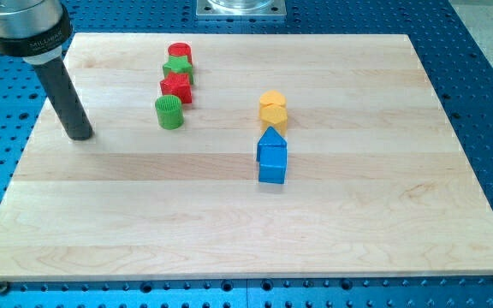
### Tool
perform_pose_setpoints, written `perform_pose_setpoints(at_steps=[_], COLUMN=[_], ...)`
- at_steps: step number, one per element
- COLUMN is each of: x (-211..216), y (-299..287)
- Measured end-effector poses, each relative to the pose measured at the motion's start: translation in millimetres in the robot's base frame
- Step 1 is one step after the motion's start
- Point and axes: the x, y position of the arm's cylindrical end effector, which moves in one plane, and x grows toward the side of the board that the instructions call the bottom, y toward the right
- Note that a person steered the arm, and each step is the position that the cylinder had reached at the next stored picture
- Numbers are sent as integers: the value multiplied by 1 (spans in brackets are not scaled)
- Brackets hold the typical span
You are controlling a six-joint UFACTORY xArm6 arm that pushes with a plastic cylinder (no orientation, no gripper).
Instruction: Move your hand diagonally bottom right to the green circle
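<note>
Nearest me, blue blocks (272, 156) sit mid-board w/ a yellow block (273, 109) just behind, touching. My tip (80, 135) is down on the wooden board (229, 231) at view's left; bare rod, nothing grasped. Green circle (169, 112) lies right of tip, apart. Behind it: red star (176, 86), green star (178, 67), red cylinder (180, 52).

A: Arm status?
B: Only the last section shows, at the view's top left: a silver and black collar with the dark rod (65, 92) fixed below it.
A: Rod pose?
B: Near upright, leaning slightly toward the view's right as it descends.
A: Contact?
B: My tip (80, 135) rests on the worktop (229, 231).
</note>
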Motion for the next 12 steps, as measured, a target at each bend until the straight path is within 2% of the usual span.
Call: perform_pose_setpoints(at_steps=[6, 11, 12], x=[16, 12, 47], y=[0, 6, 30])
